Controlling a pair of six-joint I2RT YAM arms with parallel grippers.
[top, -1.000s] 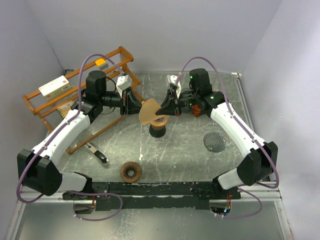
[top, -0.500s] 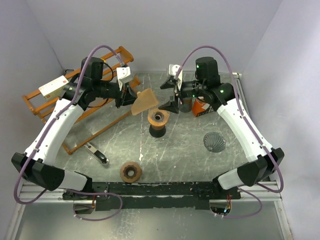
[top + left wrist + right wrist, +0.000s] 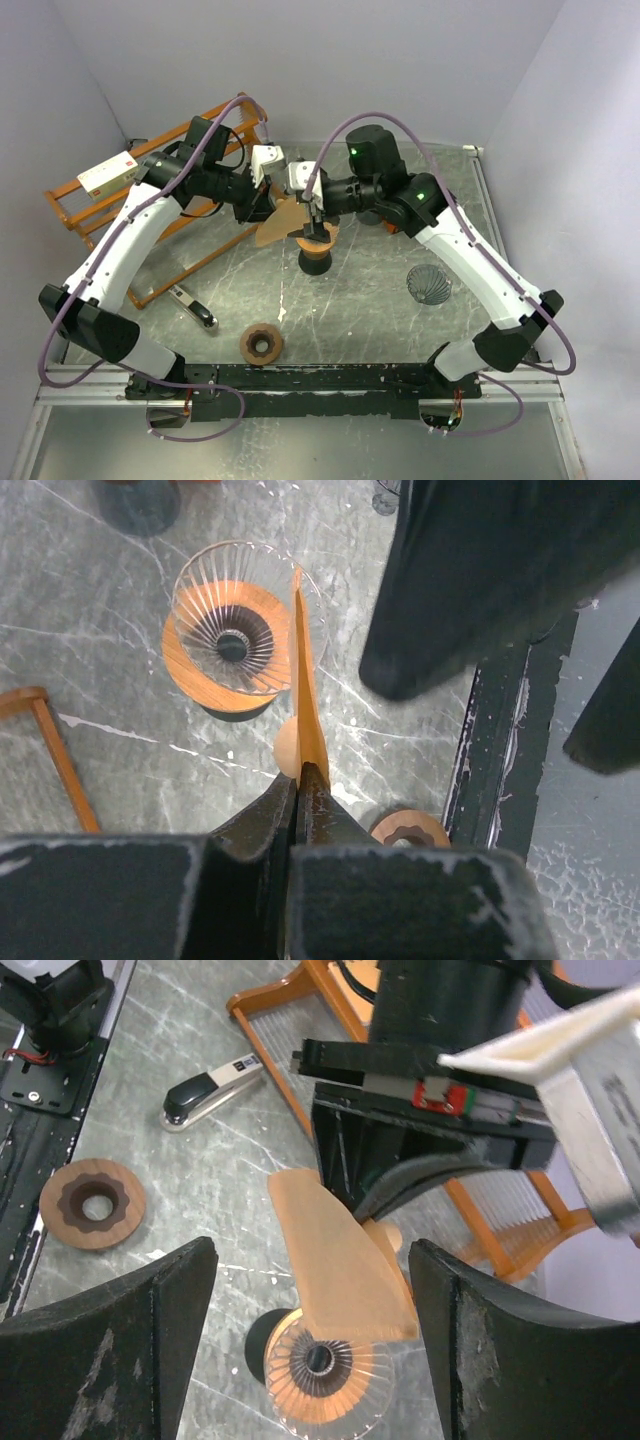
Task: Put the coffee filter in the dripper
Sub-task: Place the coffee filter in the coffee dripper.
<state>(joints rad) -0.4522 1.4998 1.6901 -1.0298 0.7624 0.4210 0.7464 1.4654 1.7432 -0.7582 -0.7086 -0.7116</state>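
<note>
The coffee filter is a flat, folded tan paper, and my left gripper is shut on its narrow end. In the left wrist view the filter stands edge-on between the closed fingertips, its far edge over the rim of the dripper. The dripper is clear ribbed glass on a wooden collar and black stand. My right gripper hangs open above it, one finger on each side of the filter without touching it, with the dripper below.
A wooden rack with a white box stands at the left. A stapler and a wooden ring lie near the front. A ribbed glass piece sits at the right, a red can behind the right arm.
The right gripper let go of the filter, opened and swung left over the dripper. The left gripper kept the filter and held it over the dripper's rim.
</note>
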